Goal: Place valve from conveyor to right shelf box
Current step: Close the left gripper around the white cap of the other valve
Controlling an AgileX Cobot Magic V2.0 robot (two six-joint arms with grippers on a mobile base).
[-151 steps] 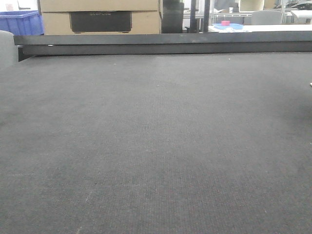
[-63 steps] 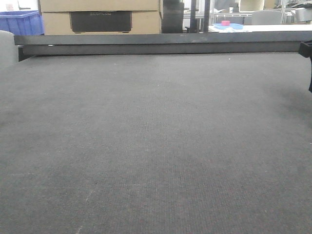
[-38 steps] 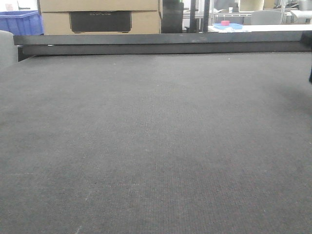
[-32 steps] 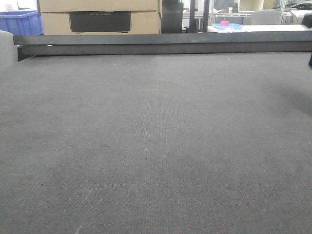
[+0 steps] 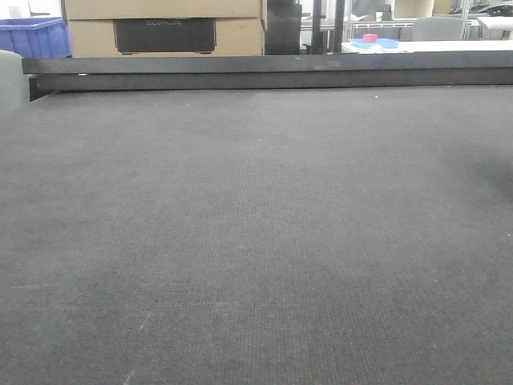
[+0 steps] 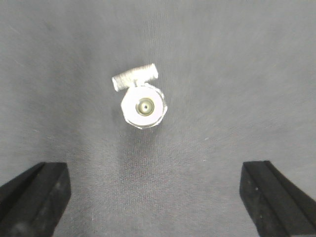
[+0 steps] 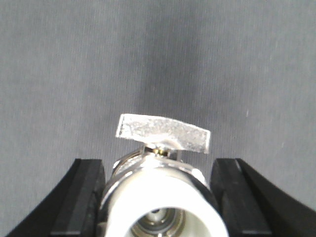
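Observation:
The conveyor [image 5: 256, 241] is a wide dark grey woven belt with a black rail [image 5: 272, 76] along its far side. No gripper and no valve show in the front view. In the left wrist view a silver valve [image 6: 142, 106] lies on the belt, its handle at the top. My left gripper [image 6: 155, 197] is open wide above the belt, short of that valve and empty. In the right wrist view my right gripper [image 7: 158, 197] is shut on another silver valve [image 7: 163, 192], its flat handle [image 7: 163, 132] pointing away. The shelf box is out of view.
Behind the rail stand cardboard boxes [image 5: 164, 24], a blue crate [image 5: 32, 36] at the far left and a white table with a blue tray [image 5: 373, 42] at the far right. A grey rounded part [image 5: 11, 80] sits at the belt's left edge.
A dark part of the right arm showed at the front view's right edge a second ago. It has moved out of that view. The belt looks the same.

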